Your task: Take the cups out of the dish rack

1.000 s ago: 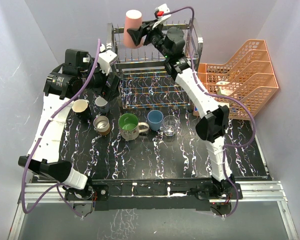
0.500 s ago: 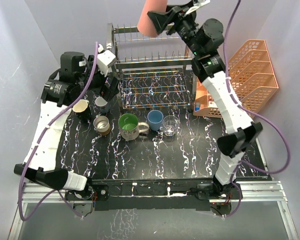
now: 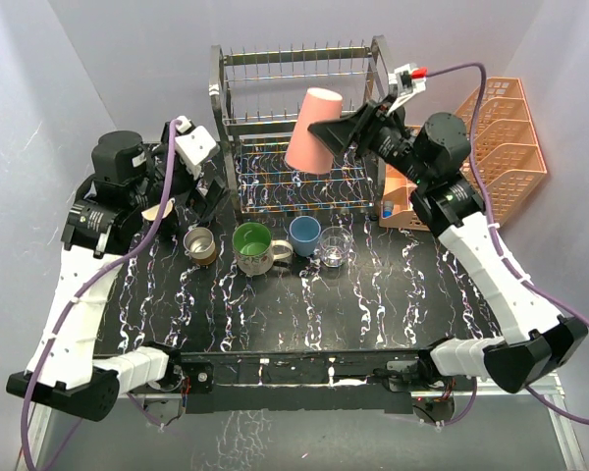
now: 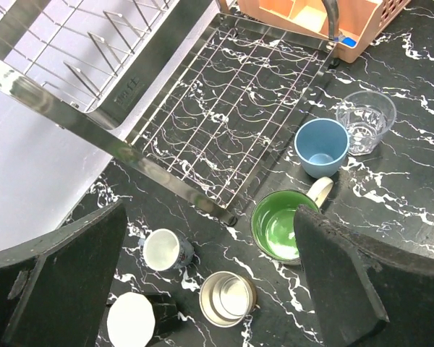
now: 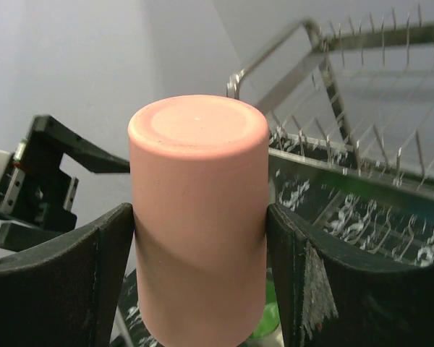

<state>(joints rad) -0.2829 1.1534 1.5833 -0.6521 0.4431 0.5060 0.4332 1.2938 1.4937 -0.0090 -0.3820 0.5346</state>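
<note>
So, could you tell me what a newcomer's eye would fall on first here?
The salmon-pink tumbler, clamped upside down between the right fingers, hangs in mid-air in front of the chrome dish rack. Below it, a green-lined mug, a light-blue tumbler and a clear glass stand in a row on the black marbled table.

Right pincer (image 3: 315,130) holds tilted salmon-pink tumbler (image 3: 305,149) aloft over dish rack (image 3: 294,59).

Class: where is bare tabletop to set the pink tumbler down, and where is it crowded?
Free: the strip of table between the cup row and the near edge, and right of the clear glass. Crowded: brownish cup to glass, before the dish rack.
</note>
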